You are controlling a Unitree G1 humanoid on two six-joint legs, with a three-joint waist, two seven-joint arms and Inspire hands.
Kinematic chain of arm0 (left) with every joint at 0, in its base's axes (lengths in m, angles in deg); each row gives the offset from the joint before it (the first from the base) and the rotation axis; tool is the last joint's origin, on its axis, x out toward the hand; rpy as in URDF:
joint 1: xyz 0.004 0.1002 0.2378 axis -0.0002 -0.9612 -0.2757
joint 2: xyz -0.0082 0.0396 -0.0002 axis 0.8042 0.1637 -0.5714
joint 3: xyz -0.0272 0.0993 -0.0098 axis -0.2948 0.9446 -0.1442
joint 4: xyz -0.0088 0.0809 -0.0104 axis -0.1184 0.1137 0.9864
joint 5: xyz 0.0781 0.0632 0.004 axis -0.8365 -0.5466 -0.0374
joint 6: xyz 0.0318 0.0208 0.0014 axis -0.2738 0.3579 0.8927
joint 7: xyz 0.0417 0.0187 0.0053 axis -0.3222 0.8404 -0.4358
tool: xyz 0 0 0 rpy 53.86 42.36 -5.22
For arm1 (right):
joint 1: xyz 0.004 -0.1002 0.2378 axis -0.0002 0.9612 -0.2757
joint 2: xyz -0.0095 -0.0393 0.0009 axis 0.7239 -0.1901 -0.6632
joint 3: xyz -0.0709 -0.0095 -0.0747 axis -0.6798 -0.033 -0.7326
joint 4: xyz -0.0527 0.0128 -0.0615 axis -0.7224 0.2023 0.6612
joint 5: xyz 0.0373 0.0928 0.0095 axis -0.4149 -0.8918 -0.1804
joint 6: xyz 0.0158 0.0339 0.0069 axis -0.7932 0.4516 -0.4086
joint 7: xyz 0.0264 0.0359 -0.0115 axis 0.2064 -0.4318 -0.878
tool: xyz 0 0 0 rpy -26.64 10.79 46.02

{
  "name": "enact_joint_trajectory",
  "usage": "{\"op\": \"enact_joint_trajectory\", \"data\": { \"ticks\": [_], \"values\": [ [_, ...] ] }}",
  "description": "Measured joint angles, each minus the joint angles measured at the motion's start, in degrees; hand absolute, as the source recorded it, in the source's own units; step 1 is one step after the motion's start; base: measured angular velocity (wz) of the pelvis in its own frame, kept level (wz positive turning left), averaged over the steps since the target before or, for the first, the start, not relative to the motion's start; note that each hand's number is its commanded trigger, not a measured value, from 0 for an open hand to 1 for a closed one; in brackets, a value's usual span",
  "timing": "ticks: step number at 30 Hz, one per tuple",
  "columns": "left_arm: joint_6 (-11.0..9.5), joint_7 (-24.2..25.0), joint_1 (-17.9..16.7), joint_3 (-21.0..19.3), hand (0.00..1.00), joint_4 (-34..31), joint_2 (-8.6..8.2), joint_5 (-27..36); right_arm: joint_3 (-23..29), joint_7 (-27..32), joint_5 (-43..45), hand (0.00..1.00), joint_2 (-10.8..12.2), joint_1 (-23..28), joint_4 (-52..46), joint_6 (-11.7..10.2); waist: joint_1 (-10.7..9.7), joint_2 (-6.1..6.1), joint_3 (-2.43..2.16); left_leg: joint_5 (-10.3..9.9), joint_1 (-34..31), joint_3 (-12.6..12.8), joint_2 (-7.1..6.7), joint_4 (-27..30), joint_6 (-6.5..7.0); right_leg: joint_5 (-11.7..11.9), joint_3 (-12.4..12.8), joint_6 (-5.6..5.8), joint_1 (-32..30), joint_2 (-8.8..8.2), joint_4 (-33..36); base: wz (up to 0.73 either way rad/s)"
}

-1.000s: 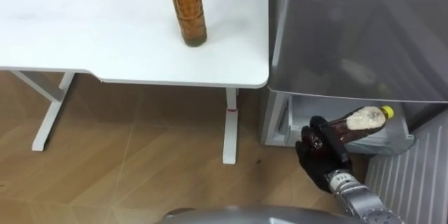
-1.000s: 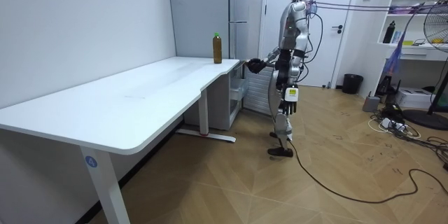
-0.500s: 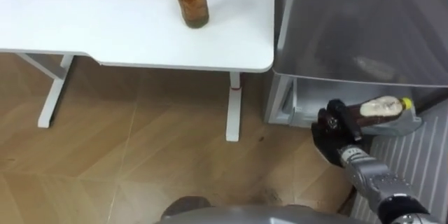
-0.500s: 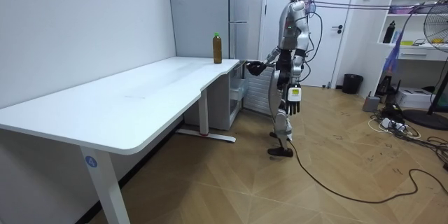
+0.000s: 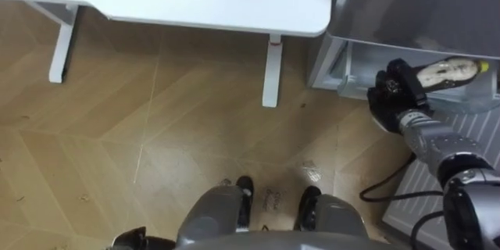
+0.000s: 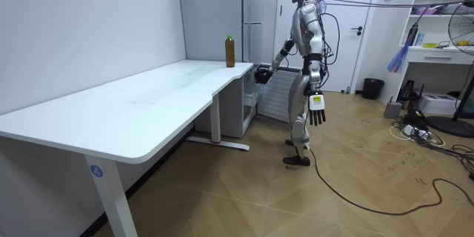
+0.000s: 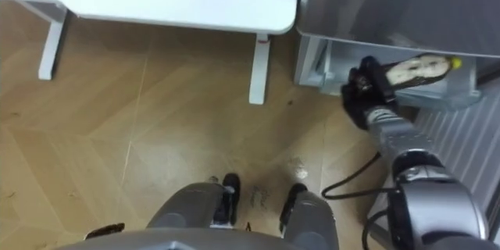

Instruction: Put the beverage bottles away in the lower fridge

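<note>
My right hand (image 5: 394,98) is shut on a dark drink bottle (image 5: 445,72) with a pale label and a yellow cap. The bottle lies almost level, cap pointing right, at the mouth of the open lower fridge compartment (image 5: 349,66). The room view shows this hand (image 6: 261,74) stretched out toward the grey fridge (image 6: 259,15) from where I stand in front of it. A second bottle (image 6: 229,50), amber with a green cap, stands upright on the white table's far corner. Beside my hip my left hand (image 6: 317,111) hangs open.
The white table (image 5: 234,0) has its corner close to the fridge's left side, with a leg (image 5: 272,74) beneath it. A ribbed white panel (image 5: 418,203) lies low on my right by the fridge. Wooden floor (image 5: 141,141) spreads to my left.
The eye view has tipped down, so the table bottle has slid to its top edge. My right hand has carried the bottle farther toward the lower compartment. My left hand has dropped lower.
</note>
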Motion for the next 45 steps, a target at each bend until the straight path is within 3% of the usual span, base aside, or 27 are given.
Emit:
{"op": "enact_joint_trajectory", "data": {
  "ticks": [3, 8, 13, 16, 18, 29, 34, 39, 45],
  "values": [
    [-0.47, -0.11, 1.59, 1.69, 0.00, -0.11, 0.63, 0.07, -0.06, -0.01, 0.33, 1.00, -1.21, -2.53, 0.01, -0.05, 0.70, -0.45, 0.34, -0.17, -4.95, 0.34, 0.14, 3.51, 0.24, -0.12, 0.44, -0.26, -4.55, 0.02, 2.46, 0.00],
    [-1.13, -0.42, 3.71, 2.73, 0.00, -0.13, 1.12, -0.01, -0.05, 0.90, 0.68, 1.00, -2.83, -4.40, -0.02, 0.21, 1.40, -0.98, 0.46, -0.34, -12.44, 0.28, 0.00, 7.71, 0.45, -0.98, 0.65, -0.76, -11.93, -0.78, 7.30, 0.09],
    [-1.18, -1.17, 3.77, 3.07, 0.00, -0.23, 1.82, 0.01, -0.07, 2.87, 0.61, 1.00, -3.29, -6.61, -0.22, 0.21, 1.37, -1.18, 0.38, -0.45, -17.04, 0.25, 0.09, 11.36, 0.35, -1.21, 1.23, -1.31, -16.40, -0.87, 10.71, 0.00],
    [-1.18, -1.50, 3.72, 3.08, 0.00, -0.45, 2.12, -0.50, -0.15, 3.15, 1.56, 1.00, -4.06, -6.89, -0.29, 0.19, 1.73, -1.52, 0.28, -1.90, -18.94, 0.18, 0.14, 14.90, 0.15, -2.33, 1.70, -1.45, -18.34, -0.95, 13.94, -0.03],
    [-1.16, -1.64, 3.69, 3.07, 0.00, -0.90, 2.21, -0.56, -0.14, 3.32, 2.81, 0.00, -4.41, -7.94, -0.29, 0.20, 1.65, -1.56, 0.29, -2.94, -20.64, 0.15, 0.24, 17.77, 0.11, -3.28, 1.89, -1.59, -19.81, -1.07, 16.51, 0.00],
    [-1.18, -1.64, 3.43, 3.17, 0.00, -1.47, 3.09, -0.53, -0.07, 4.19, 2.79, 0.00, -5.06, -8.96, -0.23, 0.17, 1.63, -2.24, -0.14, -3.89, -21.92, -0.45, 0.44, 20.99, -0.41, -4.19, 1.34, -1.82, -20.62, -1.32, 19.37, 0.00],
    [-1.19, -1.80, 2.61, 3.15, 0.00, -1.67, 3.50, -0.53, -0.04, 4.50, 2.80, 0.00, -5.48, -9.15, -0.21, -0.41, 1.49, -2.26, -0.18, -3.92, -21.80, -0.50, 0.41, 21.12, -0.31, -4.16, 1.15, -1.76, -20.30, -1.40, 19.26, 0.00],
    [-1.18, -2.82, 0.99, 3.18, 0.00, -1.61, 3.97, -0.47, -0.05, 4.52, 2.79, 0.00, -7.33, -10.88, -0.22, -1.52, 1.56, -2.24, -0.20, -3.95, -21.63, -0.51, 0.54, 21.05, -0.15, -4.09, 1.04, -1.71, -19.86, -1.23, 18.78, 0.00],
    [-1.17, -2.86, 0.57, 4.02, 0.00, -1.78, 4.34, 0.04, -0.09, 4.95, 2.88, 0.00, -7.44, -10.89, -0.21, -1.57, 1.48, -2.26, -0.21, -3.91, -21.38, -0.49, 0.48, 20.54, 0.04, -4.11, 1.07, -1.69, -19.70, -1.27, 18.40, 0.00]
  ]
}}
